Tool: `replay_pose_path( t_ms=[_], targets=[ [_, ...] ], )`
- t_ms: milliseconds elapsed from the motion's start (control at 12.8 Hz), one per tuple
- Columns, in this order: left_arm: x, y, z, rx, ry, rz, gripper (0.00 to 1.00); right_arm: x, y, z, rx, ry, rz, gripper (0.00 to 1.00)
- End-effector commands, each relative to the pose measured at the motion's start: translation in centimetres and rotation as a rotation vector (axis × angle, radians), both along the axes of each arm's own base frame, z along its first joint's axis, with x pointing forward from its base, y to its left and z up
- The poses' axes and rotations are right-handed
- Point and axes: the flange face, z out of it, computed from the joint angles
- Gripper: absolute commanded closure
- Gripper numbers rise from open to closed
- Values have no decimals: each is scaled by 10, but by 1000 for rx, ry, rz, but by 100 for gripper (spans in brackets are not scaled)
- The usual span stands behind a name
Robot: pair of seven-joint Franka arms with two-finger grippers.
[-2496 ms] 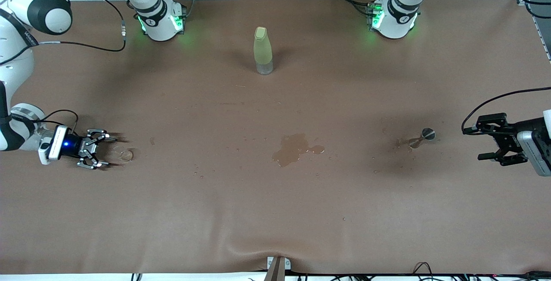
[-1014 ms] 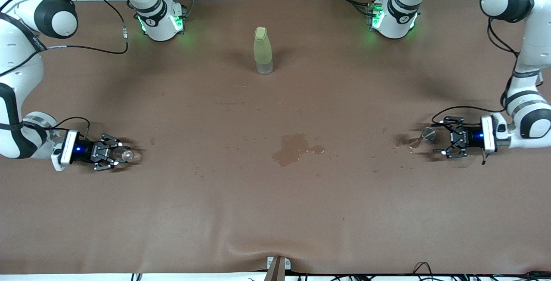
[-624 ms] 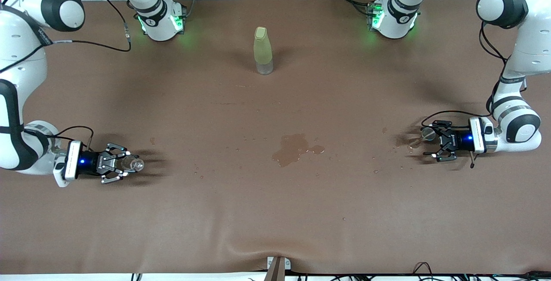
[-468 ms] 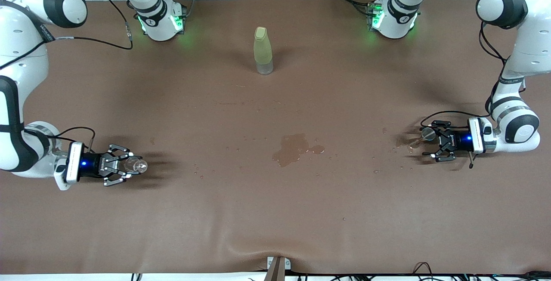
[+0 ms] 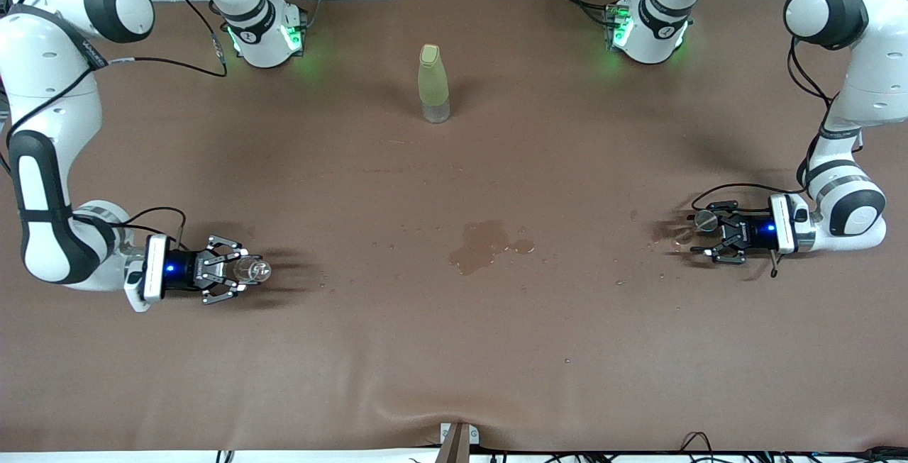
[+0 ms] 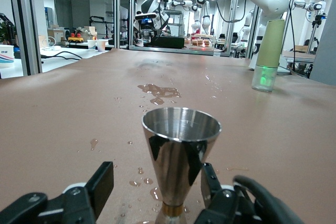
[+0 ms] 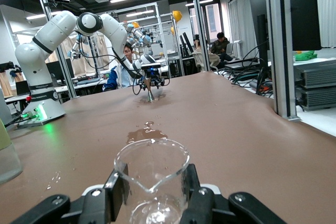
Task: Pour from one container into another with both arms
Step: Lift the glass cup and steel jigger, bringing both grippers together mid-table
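Observation:
A short, wide clear tumbler [image 5: 252, 271] with a pour lip is clamped between my right gripper's [image 5: 240, 272] fingers [image 7: 116, 188], low over the table at the right arm's end. In the right wrist view the tumbler [image 7: 152, 167] fills the gap of the right gripper [image 7: 153, 190]. At the left arm's end, the slim tapering cup [image 5: 702, 220] stands upright on the table; close up it is shiny metal [image 6: 181, 148]. My left gripper [image 5: 706, 236] lies level with a jaw on each side of it. In the left wrist view the left gripper [image 6: 155, 178] is open, with a clear gap at one finger [image 6: 101, 182].
A tall yellow-green bottle [image 5: 433, 84] stands mid-table near the arms' bases. A spilled puddle [image 5: 482, 244] lies at the table's middle, with scattered drops toward both cups. The brown cloth ripples at the front edge by a small clamp [image 5: 457, 438].
My right gripper has carried the tumbler toward the table's middle and nearer the front camera. My left gripper slid in around the slim cup, and its jaws have narrowed.

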Motion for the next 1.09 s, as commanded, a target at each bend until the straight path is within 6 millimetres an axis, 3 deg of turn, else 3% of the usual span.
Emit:
replay_pose_path(
  t_ms=[0, 234, 546, 780, 1014],
  targets=[
    [1, 0, -1, -33, -15, 13, 52, -6, 29, 24, 6, 2, -24, 94],
    [8, 3, 9, -22, -42, 11, 100, -28, 46, 51, -21, 43, -70, 94],
    [29, 1, 40, 2, -107, -4, 100, -61, 73, 102, -90, 118, -113, 92],
    [61, -39, 62, -30, -176, -2, 100, -79, 91, 95, -51, 166, -125, 93],
    [86, -84, 74, -36, -216, 12, 100, -90, 102, 112, -40, 240, -130, 93]
  ],
)
